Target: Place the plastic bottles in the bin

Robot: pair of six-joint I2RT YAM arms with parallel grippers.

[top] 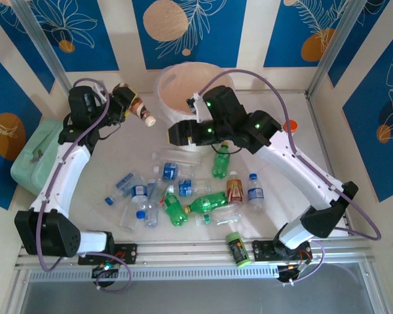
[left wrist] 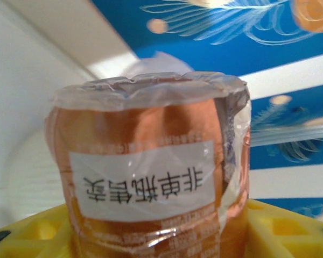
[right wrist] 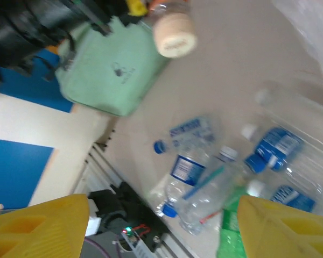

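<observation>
The left gripper (top: 126, 103), raised at ten o'clock above the table (top: 301, 163), has its fingers clamped on a brown-labelled bottle (top: 141, 111) with a cream cap. The bottle is just beside the white bin (top: 162, 95) at twelve o'clock. The right gripper (top: 173, 134) hovers mid-table, fingers apart and empty. Loose plastic bottles (top: 177, 196) lie scattered toward six o'clock.

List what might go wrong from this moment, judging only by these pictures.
1. The left gripper holds the brown bottle apparently short of the bin rim; released now, it might land on the table.
2. The right arm hangs at the bin's front; the arms could collide.
</observation>
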